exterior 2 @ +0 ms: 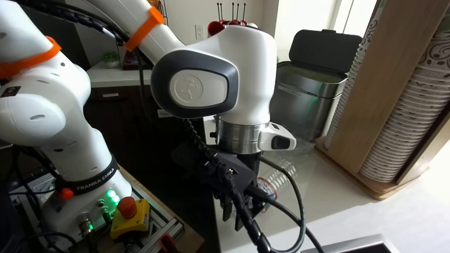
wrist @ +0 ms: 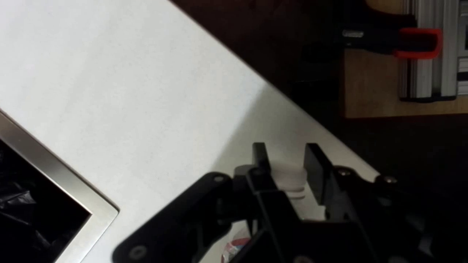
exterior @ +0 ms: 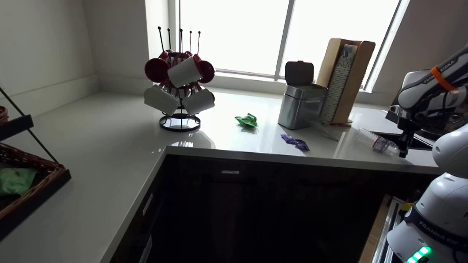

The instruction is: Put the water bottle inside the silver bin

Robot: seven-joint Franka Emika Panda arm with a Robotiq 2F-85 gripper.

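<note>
Counter (exterior: 91,153): lift straight up before swinging imo. The grab spot lies between the front edge (exterior: 256,156) and a steel-rimmed opening (wrist: 104,212), so dragging sideways is asking for trouble.
Cup rack (exterior: 358,80): tall, right next to the silver bin (exterior: 298,109) (can't tell if they touch). I'd come in from the front, that side looks roomier.
Silver bin: set back from the edge, lid (exterior: 299,73) up, mouth facing up. Come in higher than the near rim, then let go low over the mouth.
Gripper (wrist: 286,164): looks to be pinching the water bottle (exterior: 380,143) by its cap (wrist: 289,177), a finger snug either side in the wrist view. How firm, no idea.
Water bottle: on its side on the counter, well apart from the bin, base pointing roughly binward. Held by one end it'll probably sag and swing, so go slow.
Purple wrapper (exterior: 294,141): on the counter in front of the bin, near the likely path. Just pass over it.
Cap: tiny bite to hold by, so I'd do a small test lift first.
</note>
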